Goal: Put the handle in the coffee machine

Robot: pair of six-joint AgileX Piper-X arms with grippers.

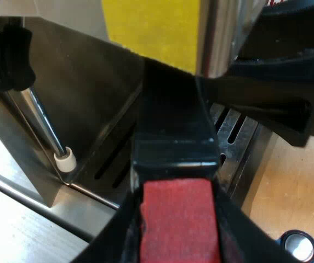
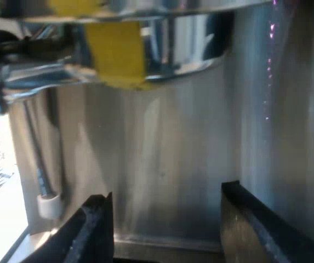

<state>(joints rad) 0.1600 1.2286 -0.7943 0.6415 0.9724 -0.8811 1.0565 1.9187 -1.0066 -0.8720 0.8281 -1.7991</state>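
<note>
Mid-insertion with left gripper (image 1: 176,240) jaws clenched on red-ended handle (image 1: 173,139) at espresso machine (image 1: 91,93) front over drip tray (image 1: 237,137), right gripper (image 2: 165,205) jaws released; likely needs lifting and twisting to lock.

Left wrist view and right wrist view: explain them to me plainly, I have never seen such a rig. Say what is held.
Two robot arms work at an espresso machine, the steel wall in both pictures. Each picture comes from a camera on one arm's wrist, looking along its pincer. In the left wrist view, the left pincer is shut on the handle, dark with a red end, which points at the machine near its slotted drip tray. The thin pipe with a white tip is the machine's steam wand. In the right wrist view, the right pincer stands open, holding nothing, facing the machine's front.
</note>
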